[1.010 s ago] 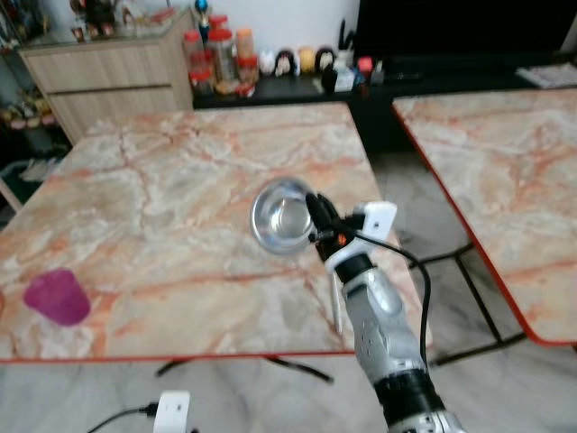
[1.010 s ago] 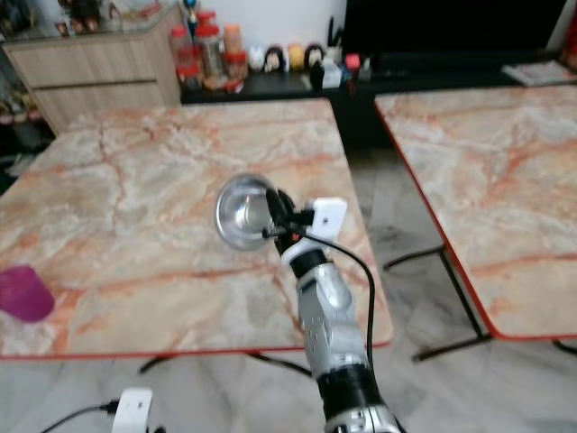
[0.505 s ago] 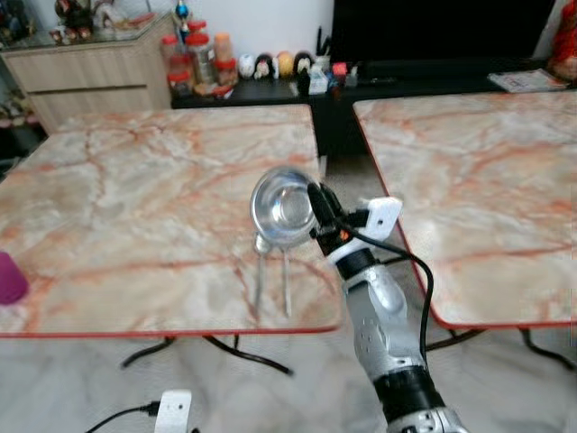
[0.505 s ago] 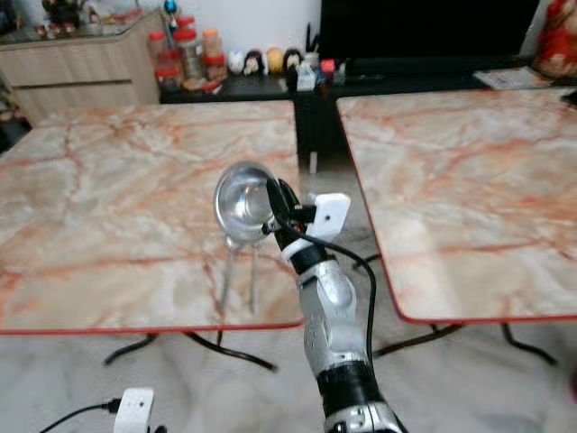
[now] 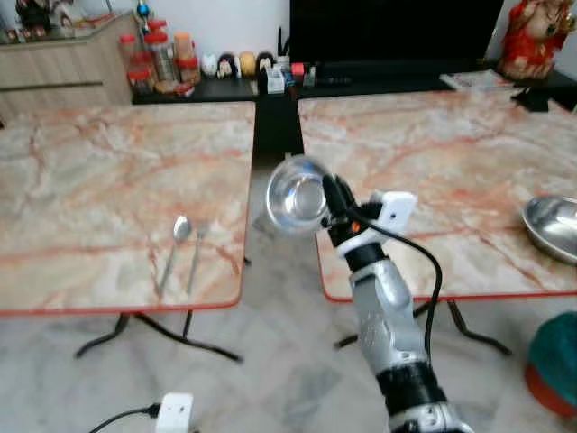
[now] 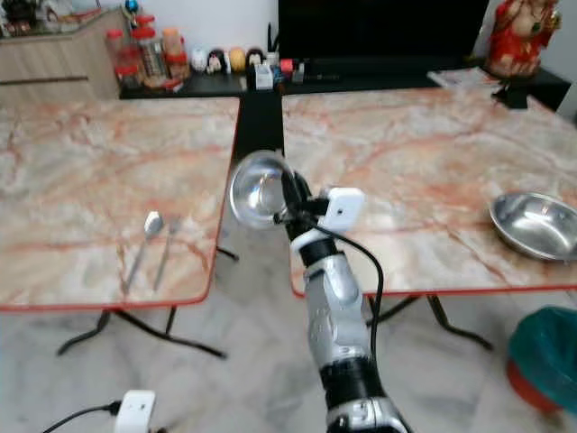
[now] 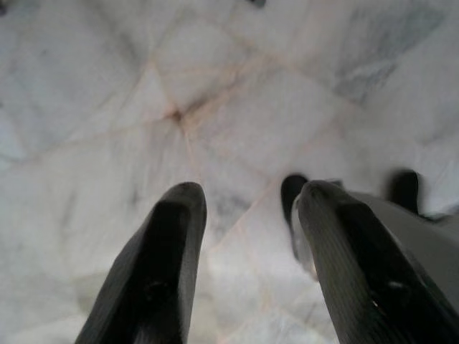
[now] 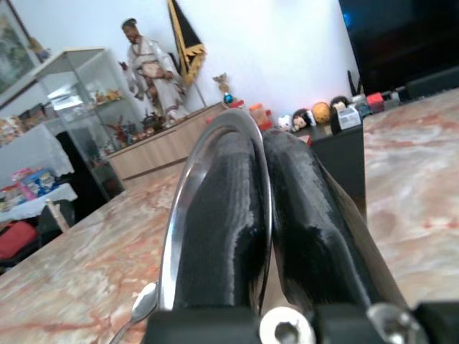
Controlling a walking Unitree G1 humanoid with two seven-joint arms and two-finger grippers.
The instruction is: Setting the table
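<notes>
My right gripper (image 5: 330, 200) is shut on the rim of a small steel bowl (image 5: 295, 195), holding it tilted in the air over the gap between two marble tables. In the right wrist view the two black fingers (image 8: 301, 215) pinch the steel bowl's rim (image 8: 215, 158). A spoon (image 5: 173, 250) and a fork (image 5: 195, 254) lie side by side near the front right corner of the left table (image 5: 99, 180). A larger steel bowl (image 5: 552, 227) sits near the front edge of the right table (image 5: 424, 153). My left gripper (image 7: 247, 215) hangs open over the pale floor tiles.
A black TV stand (image 5: 270, 86) with jars and figurines runs along the back wall. A red statue (image 5: 530, 36) stands at the back right. A teal and red object (image 5: 552, 361) sits on the floor at the right. The white camera on my left wrist shows below.
The camera has swung right: the left table slid leftward, the right table did too, and its large bowl came into view. The spoon and fork now lie uncovered. My right gripper still holds the small bowl.
</notes>
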